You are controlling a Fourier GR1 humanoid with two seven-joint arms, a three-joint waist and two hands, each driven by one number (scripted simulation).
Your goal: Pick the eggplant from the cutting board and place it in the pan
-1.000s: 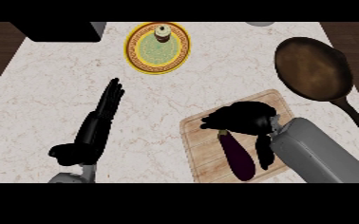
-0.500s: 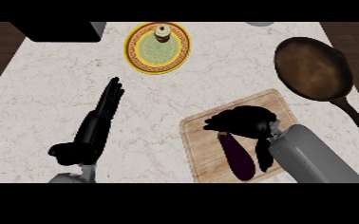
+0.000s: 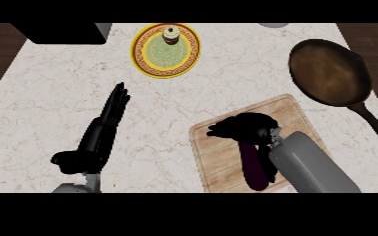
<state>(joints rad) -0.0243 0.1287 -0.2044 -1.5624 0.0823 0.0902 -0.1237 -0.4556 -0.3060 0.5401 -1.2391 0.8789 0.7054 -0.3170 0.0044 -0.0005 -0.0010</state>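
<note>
Lying lengthwise on the wooden cutting board [image 3: 221,155] at the lower right of the marble counter [image 3: 59,95]: the dark purple eggplant [image 3: 255,170], its upper end hidden under the right hand [image 3: 244,128]. Not yet in the pan. Sitting empty at the upper right, well apart from the board, the brown frying pan [image 3: 328,72], its handle running down toward the right edge of the view. Standing near the top centre, a yellow-rimmed plate [image 3: 166,50] with a green centre, carrying one small bottle [image 3: 171,34] near its upper rim.

Coming in from the lower right corner, the grey right forearm [image 3: 310,167], slanted up and to the left over the board. Black right hand bent over the eggplant's upper end, fingers stretched out to the left past it, covering the stem. Cannot tell whether the eggplant is raised off the board.

Resting on the left side of the counter, the left hand [image 3: 100,132], fingers straight and held together, pointing up the view, thumb out to the left, holding nothing.
</note>
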